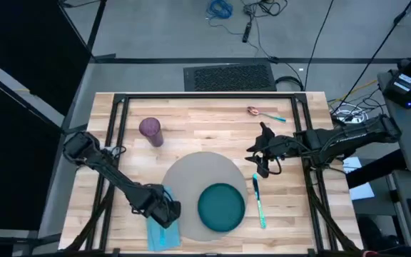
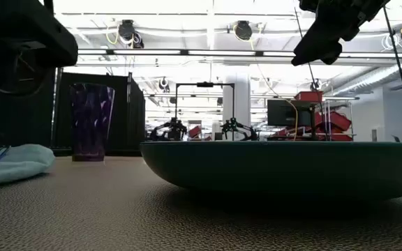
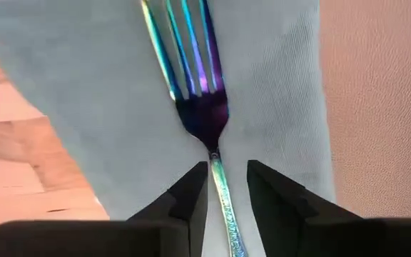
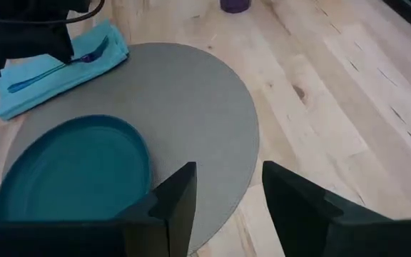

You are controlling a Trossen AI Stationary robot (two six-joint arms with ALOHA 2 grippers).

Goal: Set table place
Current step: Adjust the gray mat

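The round grey placemat (image 1: 191,175) lies mid-table with the dark teal plate (image 1: 221,205) on its near right part. A light blue napkin (image 3: 105,107) lies by the placemat's left near edge, and a fork (image 3: 202,107) with rainbow-tinted tines rests flat on it. My left gripper (image 3: 227,178) is open low over the napkin, one finger on each side of the fork's handle. My right gripper (image 4: 227,189) hangs open and empty above the table by the placemat's right edge (image 4: 252,157).
A purple tumbler (image 1: 150,132) stands at the far left of the placemat. A spoon (image 1: 262,113) lies near the table's far edge. A teal-handled utensil (image 1: 258,200) lies just right of the plate. Bare wood stretches along the table's right side.
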